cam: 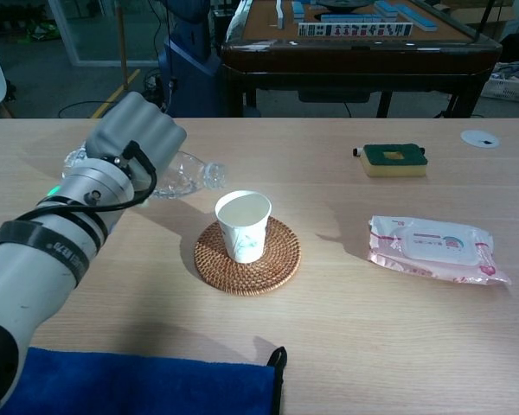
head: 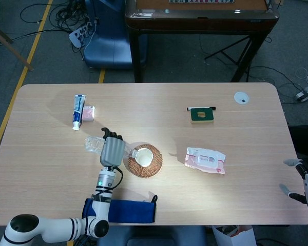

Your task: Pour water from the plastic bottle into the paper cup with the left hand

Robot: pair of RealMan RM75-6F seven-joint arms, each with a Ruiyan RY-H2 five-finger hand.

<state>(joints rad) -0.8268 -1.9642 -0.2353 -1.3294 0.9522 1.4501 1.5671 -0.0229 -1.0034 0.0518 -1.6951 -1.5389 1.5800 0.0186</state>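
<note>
Left hand (cam: 137, 138) clenched around the plastic bottle (cam: 186, 172), tipped nearly flat, neck toward the paper cup (cam: 243, 225) but short of its rim in the chest view; from the head view, neck end right at the cup's left edge, overlap or gap impossible to tell. Cup upright on a round woven coaster (cam: 277, 258), pale inside; liquid level not readable. Seen only from the head view: right hand (head: 304, 180) at the table's (head: 195, 200) far right edge, fingers spread and holding nothing, plus a toothpaste tube (head: 78, 111) and small pink box (head: 88, 113) beyond the bottle. Shown in both: green sponge (cam: 394, 159), wet-wipes pack (cam: 432, 249), white disc (cam: 479, 137), blue cloth (cam: 138, 382) at the near edge.
</note>
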